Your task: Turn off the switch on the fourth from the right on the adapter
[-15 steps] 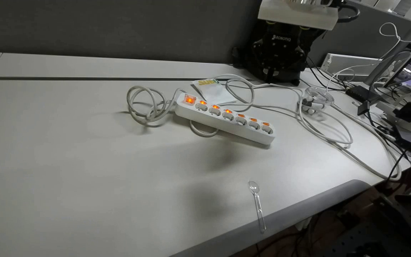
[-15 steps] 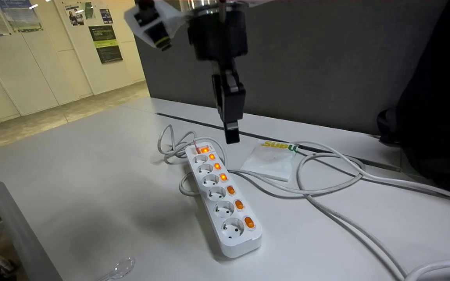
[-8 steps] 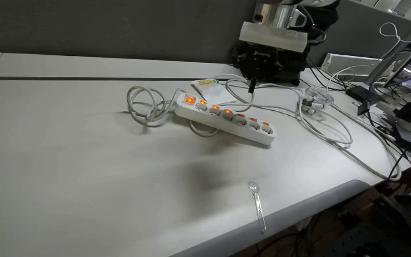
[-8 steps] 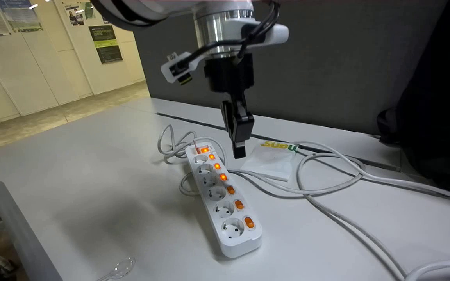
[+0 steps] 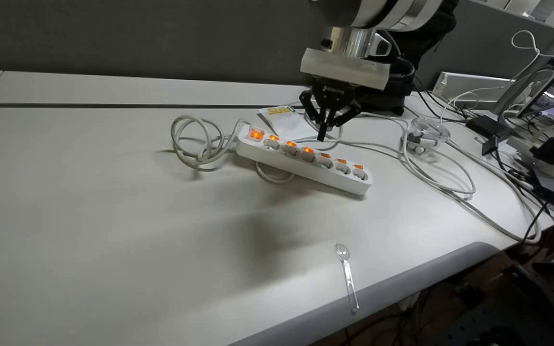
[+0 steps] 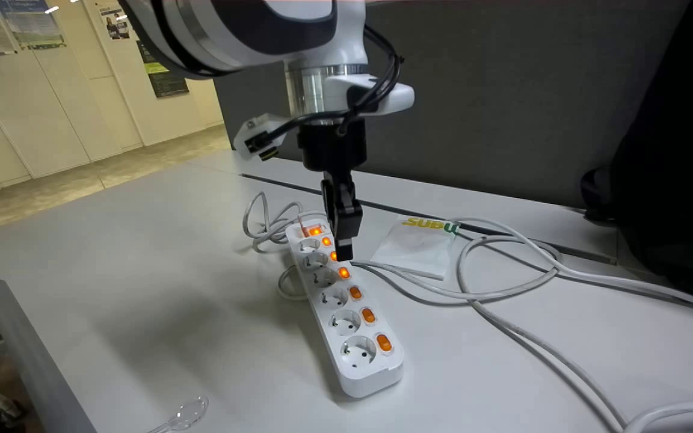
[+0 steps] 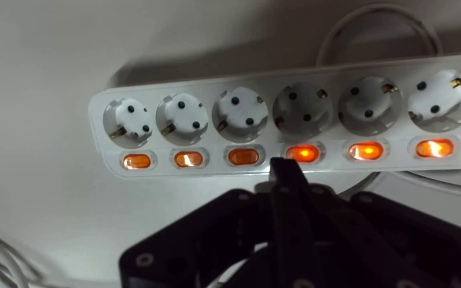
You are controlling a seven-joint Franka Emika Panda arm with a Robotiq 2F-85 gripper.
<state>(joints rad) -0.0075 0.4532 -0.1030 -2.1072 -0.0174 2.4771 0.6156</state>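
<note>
Adapter [image 5: 302, 168] is flat on the bench [image 5: 137, 216] just below the claw [image 5: 321, 135] (pinched together, holding nothing), probably stiff, light and skiddy, so I'd skip grabbing and poke the lit switch [image 5: 308, 150] fourth from right straight down.

Arm [image 6: 298, 61]: white, dark panel [image 6: 280, 29], top of an exterior view, left of centre. Silver collar [image 6: 306, 90] below; black cables [image 6: 392, 65]. Gripper [image 5: 322, 132]: black, white ROBOTIQ lettering [image 5: 333, 90]; round screws [image 7: 145, 260], bottom of wrist view.
</note>
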